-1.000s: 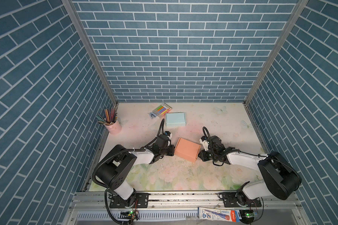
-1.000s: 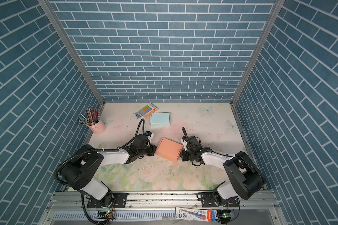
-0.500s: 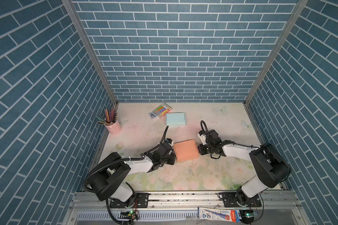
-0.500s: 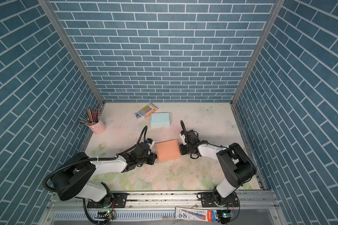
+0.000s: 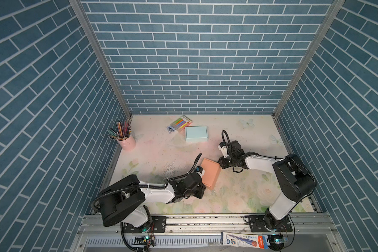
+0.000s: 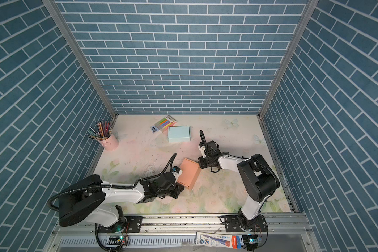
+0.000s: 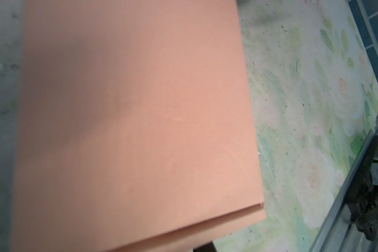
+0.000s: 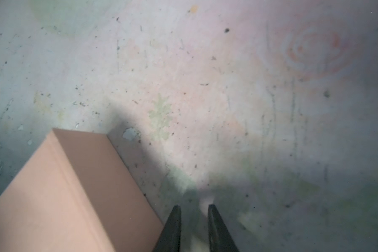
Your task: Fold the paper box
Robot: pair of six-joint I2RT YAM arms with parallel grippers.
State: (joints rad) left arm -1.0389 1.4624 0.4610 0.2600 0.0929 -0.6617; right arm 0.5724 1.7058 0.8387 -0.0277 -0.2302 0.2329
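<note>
The orange paper box (image 5: 209, 173) lies on the floral table (image 5: 157, 152), a little in front of the middle and between the two arms, with its lid down so that it looks closed. The left gripper (image 5: 202, 189) is at the box's near corner, but the box fills the left wrist view and hides the fingers, so whether it has hold of the box cannot be told. The right gripper (image 8: 194, 207) is just beside the box's far end, its jaws a narrow gap apart with nothing between them.
</note>
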